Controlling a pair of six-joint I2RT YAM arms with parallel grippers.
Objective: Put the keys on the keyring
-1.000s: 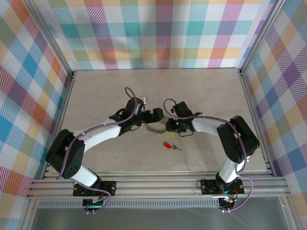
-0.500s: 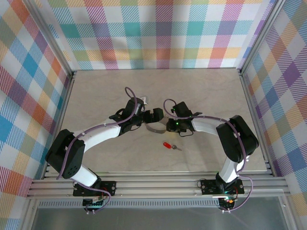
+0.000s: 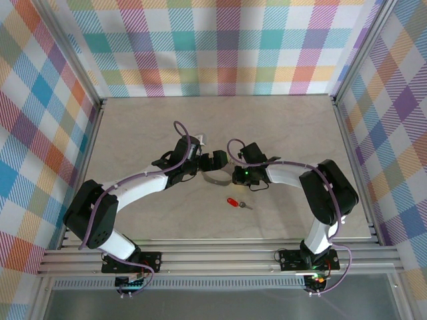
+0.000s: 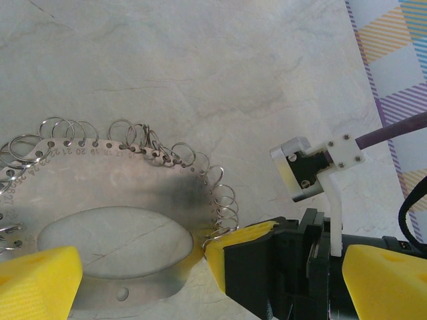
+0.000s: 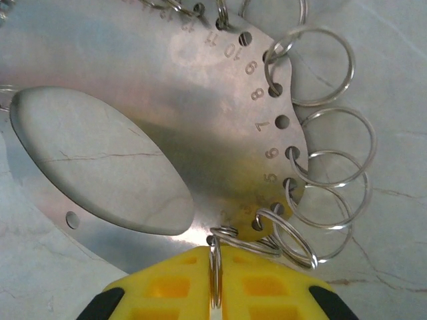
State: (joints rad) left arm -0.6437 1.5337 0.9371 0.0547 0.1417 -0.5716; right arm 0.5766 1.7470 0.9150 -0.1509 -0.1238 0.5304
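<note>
You had the right fingers (image 5: 267, 287) pressed together on one small split ring at the rim of the keyring (image 5: 167, 100). The left fingers (image 4: 37, 280) stood wide apart well above the keyring, holding nothing. The key (image 3: 233, 202) lay on the counter (image 3: 167, 120) near the keyring, on its side toward the arm bases and clear of it.

The keyring looked like thin, stiff, smooth metal lying flat, so it would likely slide rather than lift. Its rings seemed loose and springy, and a pinch on one probably let the plate swing. The key looked very light. Its red tag seemed your best hold, being broader and less slippery than the blade.
</note>
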